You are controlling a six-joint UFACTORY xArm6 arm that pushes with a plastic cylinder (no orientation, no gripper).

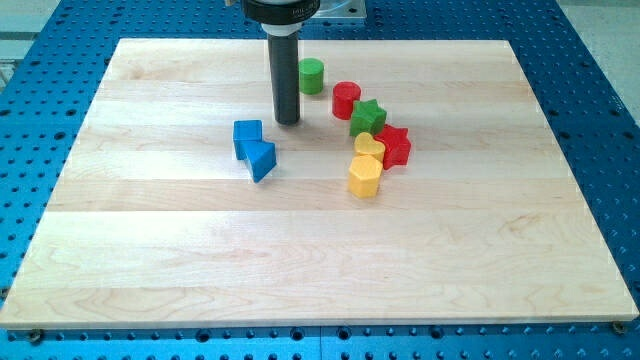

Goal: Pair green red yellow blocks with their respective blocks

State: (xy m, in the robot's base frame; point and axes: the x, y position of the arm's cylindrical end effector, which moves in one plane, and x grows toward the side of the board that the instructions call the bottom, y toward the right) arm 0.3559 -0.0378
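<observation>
My tip [288,122] rests on the board just right of and above the two blue blocks. A green cylinder [311,75] stands above and right of the tip. A red cylinder [346,99] sits right of the tip, touching a green star [367,118]. Below the star, a red star [394,145] and a yellow heart [369,148] sit side by side. A yellow hexagonal block [364,176] lies just below the heart. The blue cube [247,135] and the blue triangular block [261,159] touch each other.
The wooden board [320,270] lies on a blue perforated table [600,120]. The arm's dark body [280,8] enters from the view's top.
</observation>
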